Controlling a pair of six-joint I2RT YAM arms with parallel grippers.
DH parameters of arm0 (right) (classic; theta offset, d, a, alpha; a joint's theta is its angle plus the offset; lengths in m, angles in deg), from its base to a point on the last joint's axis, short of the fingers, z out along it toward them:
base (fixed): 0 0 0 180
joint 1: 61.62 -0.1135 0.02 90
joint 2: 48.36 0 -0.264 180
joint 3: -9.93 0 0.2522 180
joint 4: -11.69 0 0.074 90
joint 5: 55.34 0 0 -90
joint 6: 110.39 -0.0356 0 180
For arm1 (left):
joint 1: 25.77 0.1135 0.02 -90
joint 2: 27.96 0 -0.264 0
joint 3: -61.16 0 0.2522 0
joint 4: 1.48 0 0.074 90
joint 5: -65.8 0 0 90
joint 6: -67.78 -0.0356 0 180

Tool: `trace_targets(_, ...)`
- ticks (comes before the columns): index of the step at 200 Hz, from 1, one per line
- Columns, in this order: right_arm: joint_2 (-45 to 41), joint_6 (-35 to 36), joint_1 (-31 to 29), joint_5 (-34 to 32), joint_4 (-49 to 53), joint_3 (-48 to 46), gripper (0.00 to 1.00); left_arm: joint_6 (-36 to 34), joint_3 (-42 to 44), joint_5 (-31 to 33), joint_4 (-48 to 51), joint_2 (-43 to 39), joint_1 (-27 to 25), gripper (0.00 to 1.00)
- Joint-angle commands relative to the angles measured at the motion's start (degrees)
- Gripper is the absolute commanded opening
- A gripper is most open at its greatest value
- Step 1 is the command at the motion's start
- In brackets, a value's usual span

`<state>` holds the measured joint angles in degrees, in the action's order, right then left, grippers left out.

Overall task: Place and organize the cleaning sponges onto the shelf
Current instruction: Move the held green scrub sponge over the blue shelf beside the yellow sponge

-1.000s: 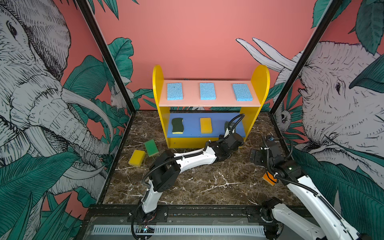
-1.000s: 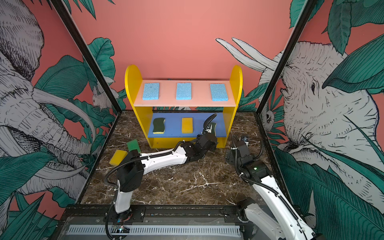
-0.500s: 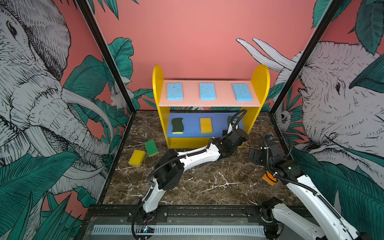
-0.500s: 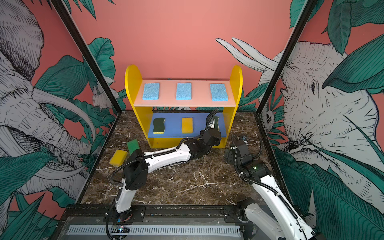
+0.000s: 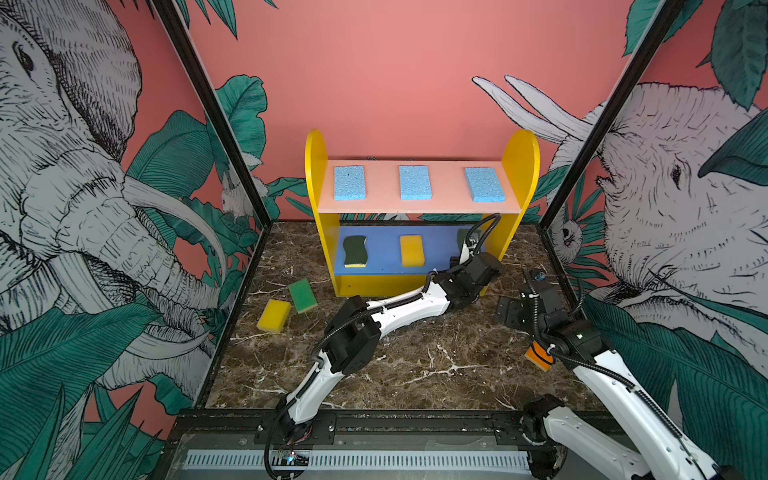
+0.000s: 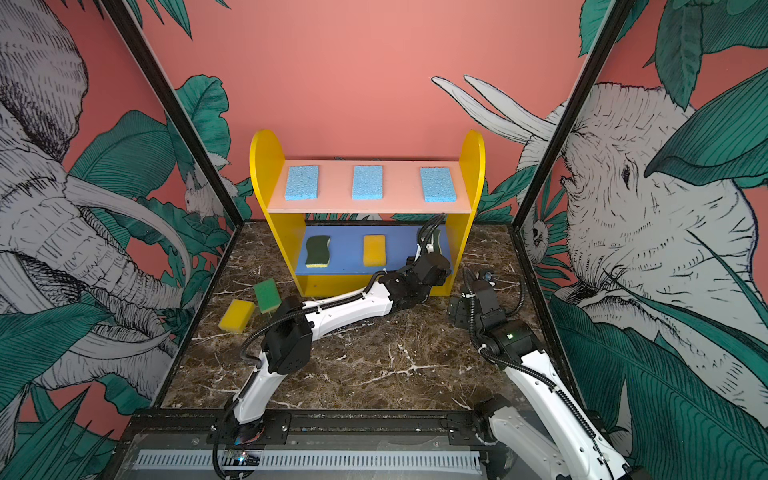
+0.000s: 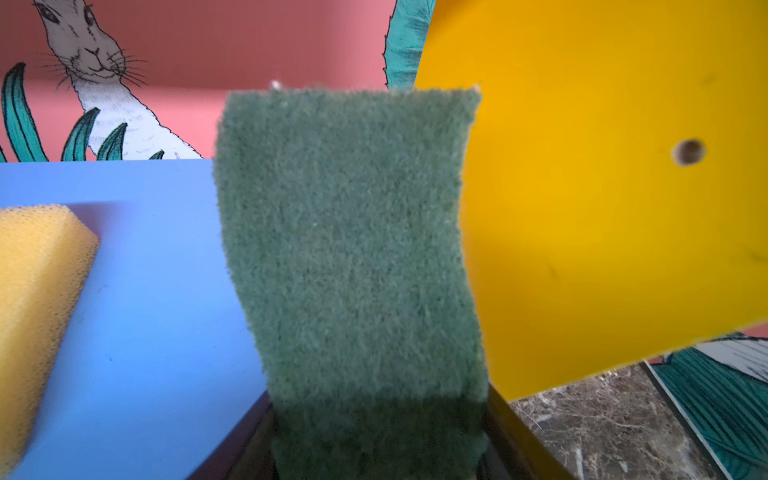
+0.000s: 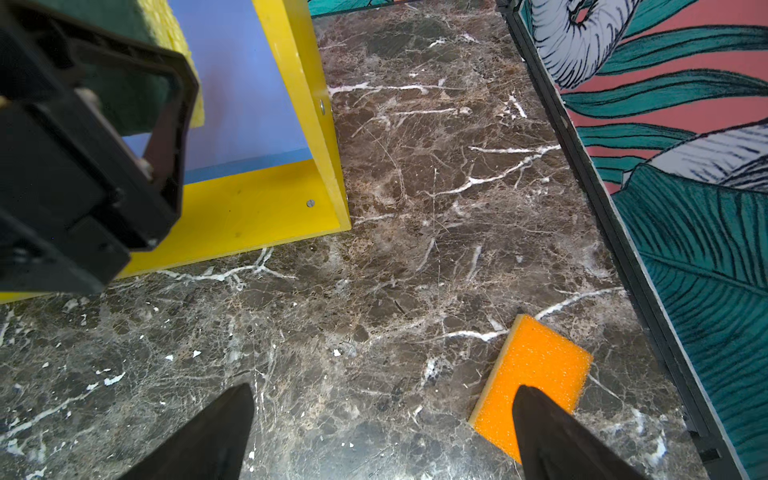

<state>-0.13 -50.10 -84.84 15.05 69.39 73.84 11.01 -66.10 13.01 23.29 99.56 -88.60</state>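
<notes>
The shelf stands at the back with three light-blue sponges on its pink top board. On its blue middle board lie a wavy dark-green sponge and a yellow sponge. My left gripper is shut on a second dark-green-on-yellow sponge, held over the blue board's right end beside the yellow side panel. My right gripper hangs open over the marble floor, with an orange sponge lying by one fingertip.
A bright green sponge and a yellow sponge lie on the floor left of the shelf. The left arm stretches diagonally across the floor. Patterned walls close in both sides.
My left gripper has carried the green sponge rightward and deeper into the shelf's middle tier. The right arm has hardly moved.
</notes>
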Motion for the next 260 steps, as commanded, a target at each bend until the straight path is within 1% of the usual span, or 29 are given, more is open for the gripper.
trace_targets(1, 0.02, 0.80, 0.20, -0.24, -1.32, 0.30, 0.99, 1.71, -1.71, 1.47, 2.68, -0.18, 0.47, 0.66)
trace_targets(63, 0.04, 1.38, 0.38, -0.60, -1.38, 0.83, 0.99, 3.65, -1.73, 0.61, 3.63, 1.04, 1.81, 0.66)
trace_targets(112, 0.16, 1.41, 0.41, -0.51, -1.45, 0.91, 0.99, 3.52, -3.12, 0.92, 3.08, 2.59, 1.83, 0.66)
trace_targets(164, 0.38, 1.24, 0.46, -0.42, -1.46, 1.00, 0.99, 4.60, -4.43, -0.21, 3.25, 4.38, 1.83, 0.66)
trace_targets(196, 0.29, 0.97, 0.46, -0.16, -1.48, 0.83, 0.99, 5.17, -4.86, 1.34, 2.38, 5.01, 1.92, 0.67)
trace_targets(260, 0.21, 0.80, 0.47, 0.09, -1.38, 0.45, 0.99, 7.00, -8.37, 2.02, 3.51, 7.01, 2.26, 0.68)
